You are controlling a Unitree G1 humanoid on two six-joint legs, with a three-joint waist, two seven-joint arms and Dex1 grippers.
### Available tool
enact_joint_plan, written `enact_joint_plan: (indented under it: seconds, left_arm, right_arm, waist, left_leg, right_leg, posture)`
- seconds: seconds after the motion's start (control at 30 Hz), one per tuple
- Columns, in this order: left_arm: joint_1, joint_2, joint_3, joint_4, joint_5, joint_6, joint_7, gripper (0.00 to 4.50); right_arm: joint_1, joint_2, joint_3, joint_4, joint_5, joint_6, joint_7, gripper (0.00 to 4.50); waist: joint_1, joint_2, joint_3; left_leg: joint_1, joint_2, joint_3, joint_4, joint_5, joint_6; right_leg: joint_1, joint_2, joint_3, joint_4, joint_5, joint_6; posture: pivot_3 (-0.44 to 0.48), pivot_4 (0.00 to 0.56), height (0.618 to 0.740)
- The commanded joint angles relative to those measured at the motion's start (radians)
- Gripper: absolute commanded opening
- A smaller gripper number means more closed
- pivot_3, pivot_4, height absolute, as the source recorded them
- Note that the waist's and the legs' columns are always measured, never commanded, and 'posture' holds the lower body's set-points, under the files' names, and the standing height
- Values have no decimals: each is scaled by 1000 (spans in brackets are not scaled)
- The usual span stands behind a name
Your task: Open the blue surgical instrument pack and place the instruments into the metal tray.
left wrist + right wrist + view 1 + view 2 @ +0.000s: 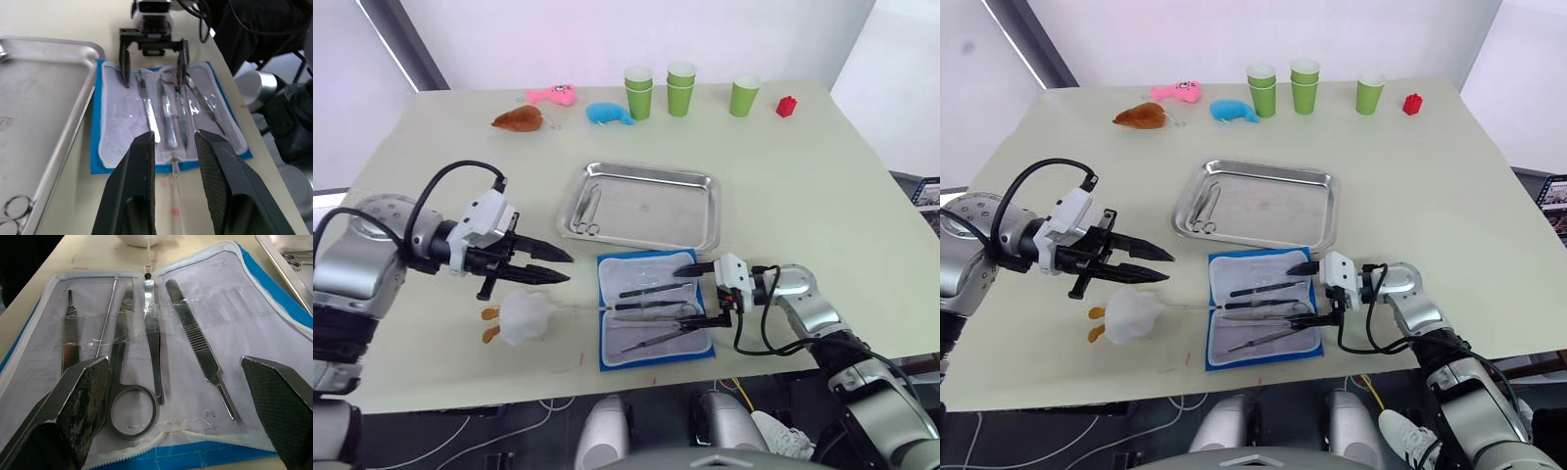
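The blue surgical instrument pack lies unzipped and flat at the table's front edge, pale lining up. Several silvery instruments sit in its clear pockets: scissors, forceps and slim handles. My right gripper is open, low over the pack's right edge, its fingers straddling the instruments' handle ends. The left gripper is open and empty, hovering left of the pack and pointing toward it. Beyond the pack is the metal tray, holding ring-handled scissors at its left end.
A white plush toy lies left of the pack, under my left gripper. Along the far edge stand green cups, a blue plush toy, a pink toy, a brown toy and a red block.
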Motion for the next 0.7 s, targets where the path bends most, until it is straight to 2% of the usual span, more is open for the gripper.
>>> enact_joint_plan:
  seconds: [0.03, 0.07, 0.27, 0.3, 0.53, 0.7]
  left_arm:
    - [-40, 25, 7, -36, -40, -9, -53, 1778]
    - [-47, 25, 12, -37, -39, -3, -53, 1989]
    - [-42, 68, 33, -59, -92, 8, -53, 4287]
    - [-33, 80, 31, -56, -97, 0, -53, 4419]
    - [17, 112, 22, -28, -106, -53, -53, 4419]
    - [62, 78, 41, -9, -92, -97, -53, 4419]
  right_arm:
    - [82, -47, 72, 115, -114, 33, 27, 4500]
    - [83, -47, 72, 115, -114, 33, 26, 4500]
    - [84, -48, 71, 121, -117, 28, 24, 4500]
    - [83, -48, 71, 123, -117, 27, 24, 4500]
    - [79, -45, 69, 129, -116, 20, 26, 4500]
    - [77, -44, 66, 130, -112, 13, 28, 4500]
  waist:
    - [3, 0, 0]
    - [6, 0, 0]
    - [8, -1, -1]
    - [8, -1, 0]
    - [10, -1, 0]
    - [10, -1, 0]
  left_leg:
    - [0, 0, 0, 0, 0, 0]
    - [0, 0, 0, 0, 0, 0]
    - [1, 0, 0, 0, 0, 0]
    - [1, 0, 0, 0, 0, 0]
    - [2, 0, 0, 0, 0, 0]
    - [2, 0, 1, 1, 0, 0]
  right_leg:
    - [0, 0, 0, 0, 0, 0]
    - [0, 0, 0, 0, 0, 0]
    - [0, 1, 0, 0, 0, 0]
    - [0, 1, 0, 0, 0, 0]
    - [2, 1, 0, 0, 0, 0]
    - [2, 1, 1, 0, 0, 0]
  posture:
    - [0, 150, 739]
    - [0, 150, 739]
    - [0, 150, 739]
    - [0, 150, 739]
    - [0, 150, 739]
    - [0, 150, 739]
